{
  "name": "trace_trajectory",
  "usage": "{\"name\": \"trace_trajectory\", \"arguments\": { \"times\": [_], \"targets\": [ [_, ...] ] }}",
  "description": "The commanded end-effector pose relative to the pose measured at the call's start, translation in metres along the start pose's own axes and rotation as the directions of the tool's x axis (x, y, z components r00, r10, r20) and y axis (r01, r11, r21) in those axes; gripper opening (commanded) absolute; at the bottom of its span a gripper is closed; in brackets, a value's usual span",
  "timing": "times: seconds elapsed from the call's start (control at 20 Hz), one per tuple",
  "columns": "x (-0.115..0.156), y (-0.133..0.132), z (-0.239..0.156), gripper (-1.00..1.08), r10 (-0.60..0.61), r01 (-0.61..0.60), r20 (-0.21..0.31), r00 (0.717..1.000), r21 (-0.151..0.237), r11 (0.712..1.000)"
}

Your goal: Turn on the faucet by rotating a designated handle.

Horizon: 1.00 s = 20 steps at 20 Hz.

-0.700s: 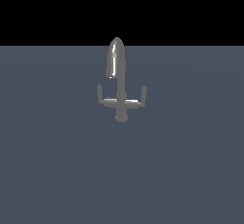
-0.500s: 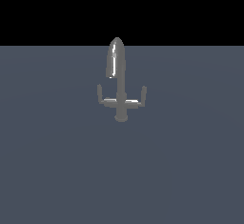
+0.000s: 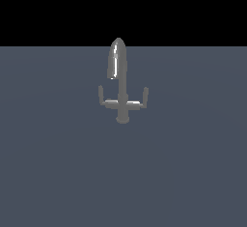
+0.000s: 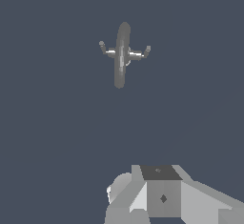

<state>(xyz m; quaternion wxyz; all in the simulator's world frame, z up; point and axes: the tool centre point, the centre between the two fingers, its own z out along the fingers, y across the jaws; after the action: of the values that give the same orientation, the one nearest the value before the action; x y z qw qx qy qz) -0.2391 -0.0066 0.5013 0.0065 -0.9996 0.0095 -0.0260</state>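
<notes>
Standing upright on the grey floor (image 3: 58, 173), the faucet (image 3: 122, 88) sits mid-scene, its arched spout tip drooping toward the exterior view's left. The handle (image 3: 102, 97) projects on that side, upturned end raised; the matching arm (image 3: 142, 98) opposite. Gripper (image 4: 162, 197) is well apart from the faucet; finger spacing cannot be determined.

The faucet (image 4: 122, 56) is seen from above on a flat grey floor (image 4: 52, 137), its spout a long narrow arch. Two short arms stick out either side, ends upturned. Grey blocky gripper (image 4: 159, 197) parts sit well apart from it.
</notes>
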Motion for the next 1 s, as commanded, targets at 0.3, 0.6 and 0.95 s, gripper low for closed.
{"name": "trace_trajectory", "arguments": {
  "times": [0.3,0.6,0.95],
  "targets": [
    [0.005,0.001,0.002,-1.00,-0.054,0.054,0.023,0.998,-0.028,0.998],
    [0.014,0.003,0.007,-1.00,-0.154,0.160,0.075,0.985,-0.076,0.984],
    [0.032,0.007,0.016,-1.00,-0.325,0.352,0.186,0.927,-0.133,0.927]
  ]
}}
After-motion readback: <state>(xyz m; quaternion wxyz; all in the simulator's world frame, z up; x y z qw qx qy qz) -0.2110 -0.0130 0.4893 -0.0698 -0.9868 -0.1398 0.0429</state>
